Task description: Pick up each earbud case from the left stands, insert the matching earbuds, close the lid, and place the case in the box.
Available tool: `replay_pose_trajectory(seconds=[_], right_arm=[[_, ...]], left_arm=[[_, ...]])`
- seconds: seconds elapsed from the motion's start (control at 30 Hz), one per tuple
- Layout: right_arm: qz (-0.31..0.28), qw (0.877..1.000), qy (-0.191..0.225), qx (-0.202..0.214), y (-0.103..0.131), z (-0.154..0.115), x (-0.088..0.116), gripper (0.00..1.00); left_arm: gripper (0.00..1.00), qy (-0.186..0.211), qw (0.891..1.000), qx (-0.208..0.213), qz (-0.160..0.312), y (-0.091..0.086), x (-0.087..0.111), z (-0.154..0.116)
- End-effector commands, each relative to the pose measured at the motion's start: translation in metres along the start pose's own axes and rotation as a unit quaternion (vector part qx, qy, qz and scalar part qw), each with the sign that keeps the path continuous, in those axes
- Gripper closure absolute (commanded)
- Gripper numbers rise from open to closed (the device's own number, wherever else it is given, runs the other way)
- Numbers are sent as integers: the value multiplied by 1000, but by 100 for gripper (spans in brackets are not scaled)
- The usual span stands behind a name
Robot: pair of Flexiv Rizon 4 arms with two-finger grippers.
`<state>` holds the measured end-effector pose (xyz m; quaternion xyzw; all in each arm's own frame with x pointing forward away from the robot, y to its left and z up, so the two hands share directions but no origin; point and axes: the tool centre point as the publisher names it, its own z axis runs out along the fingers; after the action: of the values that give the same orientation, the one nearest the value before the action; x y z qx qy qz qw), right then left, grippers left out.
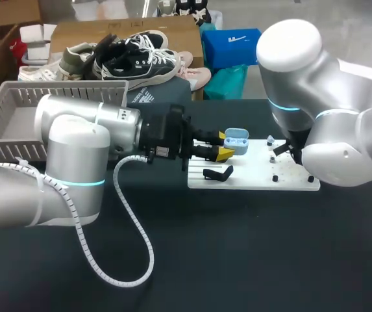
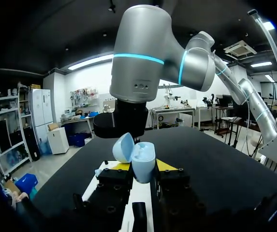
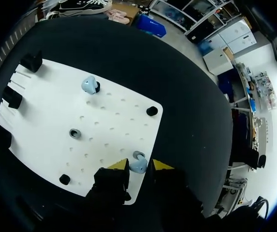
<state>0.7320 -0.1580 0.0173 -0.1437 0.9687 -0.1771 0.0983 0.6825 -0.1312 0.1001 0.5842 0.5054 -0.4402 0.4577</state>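
Your left tool (image 2: pixel 143 166) pinches the open earbud case (image 1: pixel 235 139) above one end of the pegboard (image 3: pixel 119 140). At the opposite end your right tool (image 3: pixel 140 165) straddles an earbud (image 3: pixel 138 166); you cannot tell whether it grips.

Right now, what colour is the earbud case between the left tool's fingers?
Light blue case, clearest in left wrist view.

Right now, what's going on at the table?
The left gripper holds a light blue earbud case, lid open, over the white pegboard. The right gripper is down at one blue earbud near the board's edge; whether it grips it is unclear. A second earbud sits on its peg farther along the board.
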Motion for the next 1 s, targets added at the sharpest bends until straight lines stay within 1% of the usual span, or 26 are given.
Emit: replay_pose_trajectory(seconds=[0.03,0.1,0.13,0.17,0.4,0.63,0.83,1.0], right_arm=[[1,1000,1,1,1,1,0,82],[1,1000,2,1,1,1,0,91],[1,1000,2,1,1,1,0,98],[1,1000,2,1,1,1,0,100],[2,1000,2,1,0,-1,0,100],[7,1000,1,3,-3,-10,5,100],[14,1000,-11,0,-7,-24,9,100],[15,1000,-20,2,-11,-41,18,100]], left_arm=[[100,0,1000,-2,1,-1,0,0],[100,0,1000,-2,1,-1,0,0],[100,0,1000,-2,1,-1,0,0],[100,0,1000,-2,1,-1,0,0],[100,0,1000,-2,1,-1,0,0],[100,0,1000,-2,1,-1,0,0],[100,0,1000,-2,1,-1,0,0],[100,0,1000,-2,1,-1,0,0]])
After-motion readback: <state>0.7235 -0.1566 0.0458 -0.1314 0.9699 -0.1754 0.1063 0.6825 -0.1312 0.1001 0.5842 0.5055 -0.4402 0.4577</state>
